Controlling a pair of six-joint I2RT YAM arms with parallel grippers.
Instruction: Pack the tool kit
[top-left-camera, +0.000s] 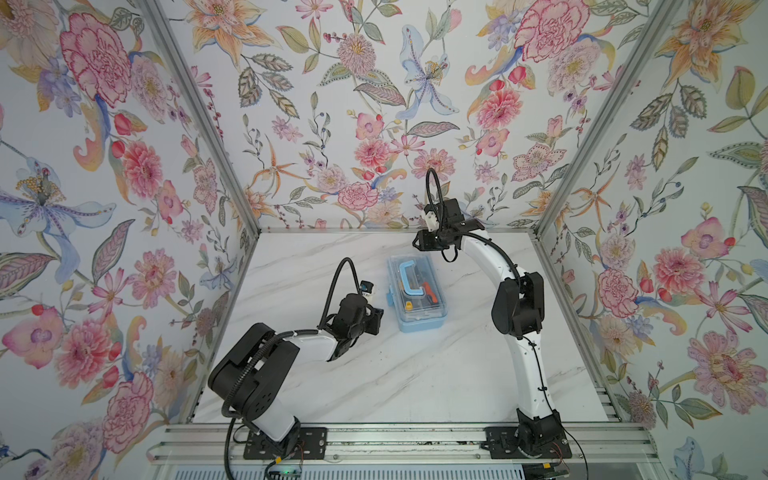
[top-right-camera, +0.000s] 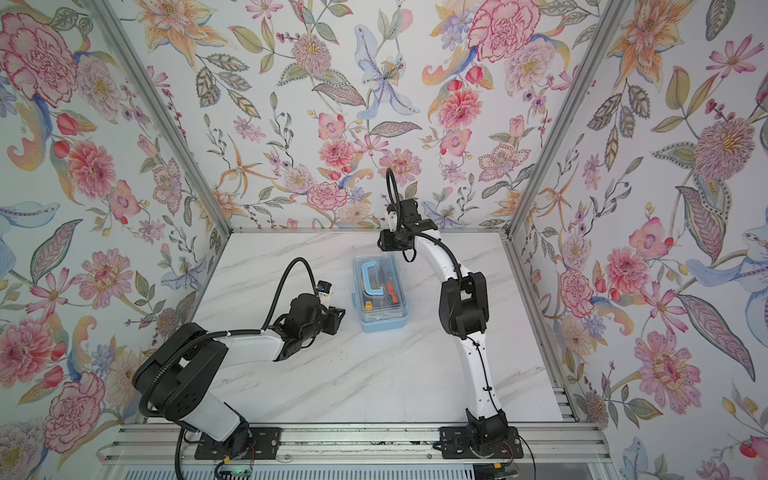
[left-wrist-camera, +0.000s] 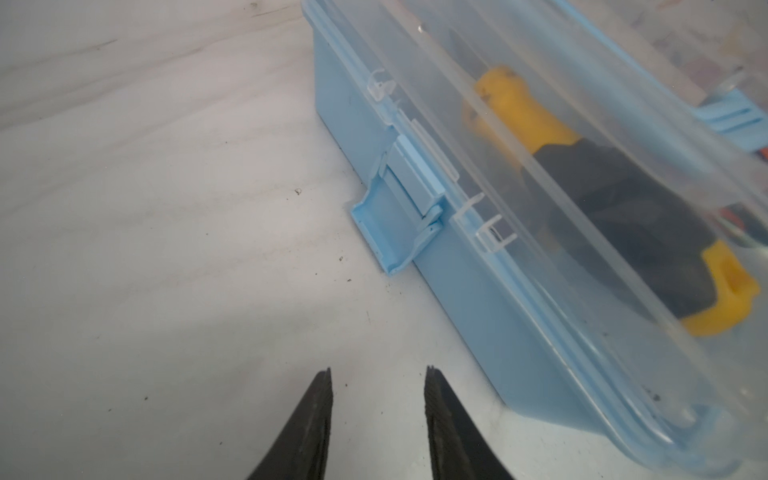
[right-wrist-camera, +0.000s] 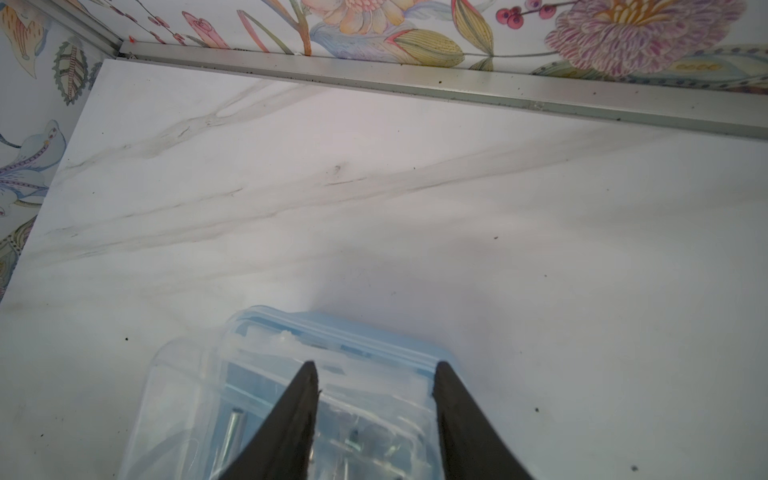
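A light-blue rectangular plastic tool box with a clear lid is sitting near the middle of the white marble-patterned tabletop. Its long sides are running from the near edge toward the back wall, and it is showing this way in both top views. The lid is lying down over the base, and a light-blue C-shaped carrying handle is lying flat on top of it. Through the clear plastic, a tool with a yellow and black grip and a tool with an orange handle are showing inside. The left gripper, black with two tapered fingers, is hovering low over the table just beside the box's left long wall, not touching it. In the left wrist view its fingers are standing apart with only bare tabletop between them, gripping nothing. Ahead of them, a small light-blue latch on that wall is hanging swung outward rather than lying flat against the box. The right gripper is hanging over the far end of the box, close to the floral-papered back wall. In the right wrist view its black fingers are likewise spread apart, with the far end of the clear lid showing in the gap, and they are holding nothing. Their tips are not touching the lid. A silvery metal rod is showing through the lid beside them.
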